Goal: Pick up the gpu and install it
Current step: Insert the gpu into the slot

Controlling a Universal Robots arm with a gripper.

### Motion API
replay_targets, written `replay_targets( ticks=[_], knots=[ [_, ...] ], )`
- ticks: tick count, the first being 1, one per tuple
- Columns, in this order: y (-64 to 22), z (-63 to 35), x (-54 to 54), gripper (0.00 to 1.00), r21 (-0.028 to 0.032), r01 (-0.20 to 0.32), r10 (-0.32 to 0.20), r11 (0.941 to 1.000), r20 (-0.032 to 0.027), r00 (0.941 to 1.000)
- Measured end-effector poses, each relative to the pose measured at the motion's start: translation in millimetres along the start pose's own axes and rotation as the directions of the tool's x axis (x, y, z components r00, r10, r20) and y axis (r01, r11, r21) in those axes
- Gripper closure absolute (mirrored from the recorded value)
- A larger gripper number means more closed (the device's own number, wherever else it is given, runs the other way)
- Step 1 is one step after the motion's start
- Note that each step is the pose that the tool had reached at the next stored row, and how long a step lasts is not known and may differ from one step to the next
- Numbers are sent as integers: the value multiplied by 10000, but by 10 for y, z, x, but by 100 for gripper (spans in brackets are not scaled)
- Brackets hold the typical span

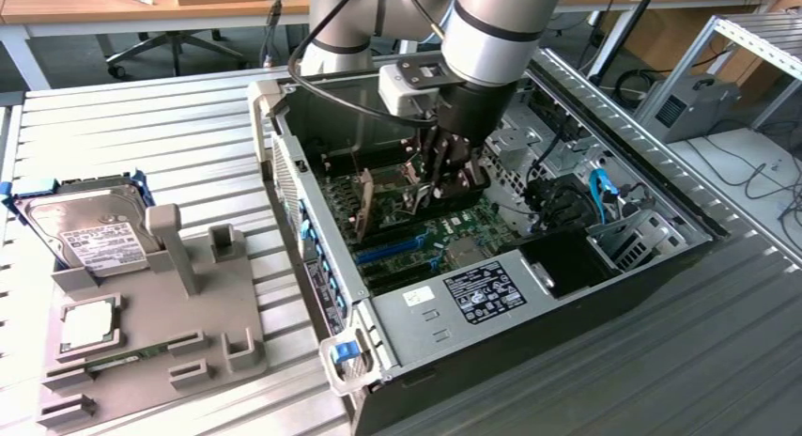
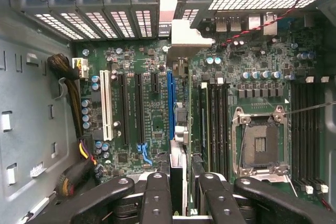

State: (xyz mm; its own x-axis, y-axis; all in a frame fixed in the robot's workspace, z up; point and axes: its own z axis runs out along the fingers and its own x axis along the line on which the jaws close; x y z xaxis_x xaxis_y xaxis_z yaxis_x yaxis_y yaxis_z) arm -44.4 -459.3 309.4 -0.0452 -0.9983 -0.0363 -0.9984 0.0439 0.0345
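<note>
In the wrist view, nearest you, the end effector [image 2: 181, 195] has its black fingers [image 2: 156, 198] clamped on the gpu [image 2: 178, 129], which you see edge-on, standing upright over the motherboard [image 2: 142, 103] beside the blue slot [image 2: 170, 103], its silver bracket toward the case's rear wall. In the exterior view, you find the end effector [image 1: 441, 187] down inside the open computer case [image 1: 414, 314], gripping the gpu [image 1: 370, 206]. On the exterior view's left, a hard drive [image 1: 88, 229] rests in a grey holder [image 1: 163, 351] on the tabletop [image 1: 150, 135].
</note>
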Motion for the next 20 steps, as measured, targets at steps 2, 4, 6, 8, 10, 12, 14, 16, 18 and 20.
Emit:
replay_targets(
  ticks=[2,4,6,8,10,12,14,16,18,20],
  knots=[
    [1,5,0,74,0,0,0,10000,0,10000],
    [3,11,1,74,0,0,0,10000,0,10000],
    [5,17,1,74,0,0,0,10000,-1,10000],
    [8,25,1,74,0,0,0,10000,0,10000],
    [10,32,2,74,0,0,0,10000,0,10000],
    [12,37,2,74,0,0,0,10000,0,10000],
    [13,43,2,74,0,0,0,10000,0,10000],
    [15,49,3,74,0,0,0,10000,0,10000],
    [16,54,3,74,0,0,0,10000,0,10000],
    [17,59,3,74,0,0,0,10000,0,10000]
  ],
)
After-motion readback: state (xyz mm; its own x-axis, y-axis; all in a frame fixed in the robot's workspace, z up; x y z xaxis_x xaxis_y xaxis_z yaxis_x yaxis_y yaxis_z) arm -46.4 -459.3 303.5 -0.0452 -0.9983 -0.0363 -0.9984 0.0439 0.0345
